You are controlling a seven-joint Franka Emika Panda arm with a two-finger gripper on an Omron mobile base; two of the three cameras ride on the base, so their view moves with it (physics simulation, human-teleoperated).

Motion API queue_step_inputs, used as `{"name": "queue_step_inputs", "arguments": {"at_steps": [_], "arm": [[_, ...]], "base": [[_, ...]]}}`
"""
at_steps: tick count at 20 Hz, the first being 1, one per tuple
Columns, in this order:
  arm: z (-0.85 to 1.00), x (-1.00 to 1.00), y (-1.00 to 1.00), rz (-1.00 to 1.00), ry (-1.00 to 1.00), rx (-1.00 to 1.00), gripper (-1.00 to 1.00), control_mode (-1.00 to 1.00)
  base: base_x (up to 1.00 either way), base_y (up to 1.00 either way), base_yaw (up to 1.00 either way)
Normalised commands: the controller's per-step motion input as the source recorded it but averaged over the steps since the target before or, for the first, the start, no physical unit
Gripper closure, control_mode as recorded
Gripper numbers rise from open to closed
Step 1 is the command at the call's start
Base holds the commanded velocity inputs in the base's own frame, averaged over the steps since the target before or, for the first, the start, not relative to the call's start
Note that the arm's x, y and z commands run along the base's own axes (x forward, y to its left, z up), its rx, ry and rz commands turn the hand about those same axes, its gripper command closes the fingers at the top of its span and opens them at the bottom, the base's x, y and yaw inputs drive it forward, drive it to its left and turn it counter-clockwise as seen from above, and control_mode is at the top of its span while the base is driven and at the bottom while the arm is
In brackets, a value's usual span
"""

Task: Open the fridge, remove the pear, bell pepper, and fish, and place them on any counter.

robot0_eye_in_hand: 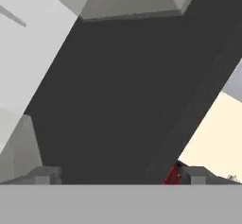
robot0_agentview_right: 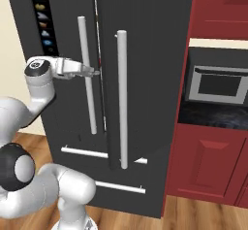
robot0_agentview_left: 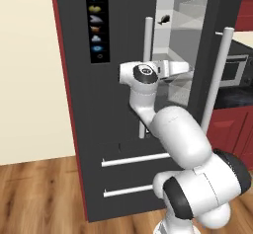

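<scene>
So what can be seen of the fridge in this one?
The fridge is tall, dark grey and matte, with long silver bar handles, two lower drawers with horizontal bars, and an icon strip. Its right door stands partly ajar, showing pale grey shelves and a small dark fish. The open gripper reaches into the gap between the doors.

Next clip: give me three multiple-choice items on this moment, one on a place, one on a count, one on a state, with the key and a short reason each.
1. Where does the gripper reach?
A. into the gap of the part-open fridge door
B. down at a drawer bar
C. over the oven

2. How many horizontal drawer bars does the fridge front show?
A. one
B. two
C. four

3. How do the gripper's jaws stand?
A. shut on a handle
B. shut on the fish
C. open, holding nothing

Key: A, the left base view shows the hand in the opening, below the small dark fish; B, two silver bars lie low on the front; C, the hand view shows both fingertips wide apart.
</scene>
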Motion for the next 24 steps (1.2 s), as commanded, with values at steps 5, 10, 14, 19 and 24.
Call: {"name": "queue_step_inputs", "arguments": {"at_steps": [5, 10, 14, 19, 24], "arm": [[-0.01, 0.28, -0.59, -0.10, 0.13, -0.03, -1.00, -1.00], [0.00, -0.06, -1.00, -0.07, 0.19, -0.01, -1.00, -1.00], [0.00, -0.73, -1.00, -0.09, 0.15, -0.02, -1.00, -1.00], [0.00, -1.00, -1.00, -0.04, 0.03, -0.02, -1.00, -1.00], [0.50, -0.94, -0.79, 0.00, -0.12, 0.11, -1.00, -1.00]], "base": [[0.00, 0.00, 0.00], [0.00, 0.00, 0.00], [0.00, 0.00, 0.00], [0.00, 0.00, 0.00], [0.00, 0.00, 0.00]]}}
